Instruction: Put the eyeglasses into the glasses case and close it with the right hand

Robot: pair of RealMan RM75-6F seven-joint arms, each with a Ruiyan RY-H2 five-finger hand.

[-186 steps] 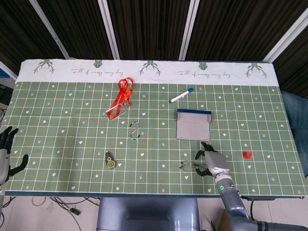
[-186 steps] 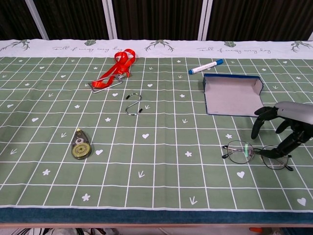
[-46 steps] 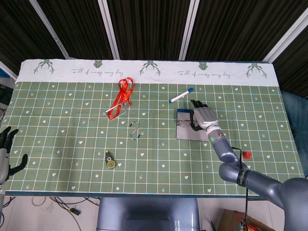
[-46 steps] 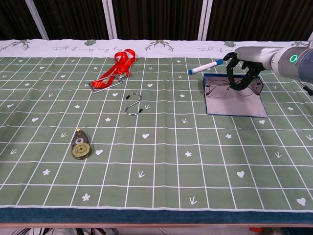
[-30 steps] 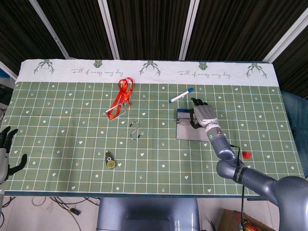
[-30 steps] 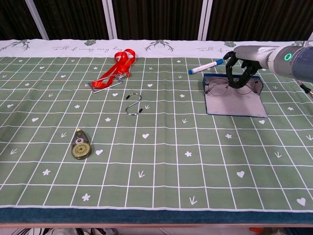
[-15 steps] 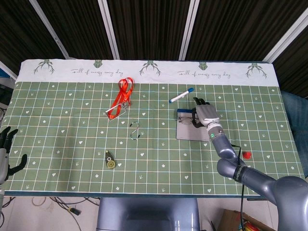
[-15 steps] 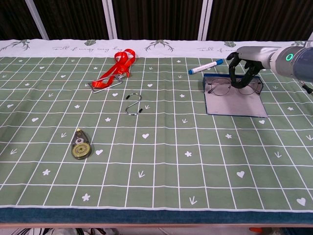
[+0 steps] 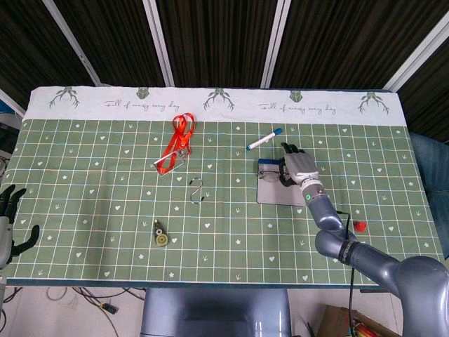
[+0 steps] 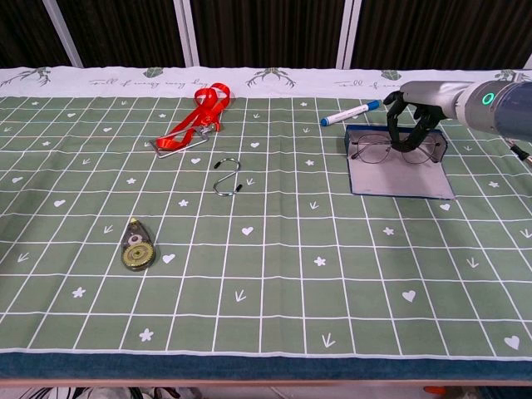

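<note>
While the right hand (image 10: pixel 413 123) sits over the far end of the open case (image 10: pixel 401 175), its dark fingers (image 10: pixel 398 133) curl down around the glasses (image 10: pixel 391 150), gripping them at the right lens and bridge. Glasses lie across the far part of the case's grey inner surface, lenses side by side, the left lens reaching out toward the case's left edge, clear of the hand. Whether the frame rests on the lining or hangs just above it cannot be told from either view. Head view confirms: right hand (image 9: pixel 296 168) over the case (image 9: pixel 279 189), glasses (image 9: pixel 272 174) under and left of the fingers.

Blue-capped marker (image 10: pixel 350 112) lies just beyond the case's far left corner, near the hand but not touching it. Red object (image 9: pixel 360 226), small, sits on the cloth right of the case. Metal S-hook (image 10: pixel 227 179) and red lanyard (image 10: pixel 196 119) lie well to the left; tape dispenser (image 10: pixel 137 246) nearer the front edge.

Left hand (image 9: pixel 10 221) hovers at the far left table edge, fingers spread, holding nothing.
</note>
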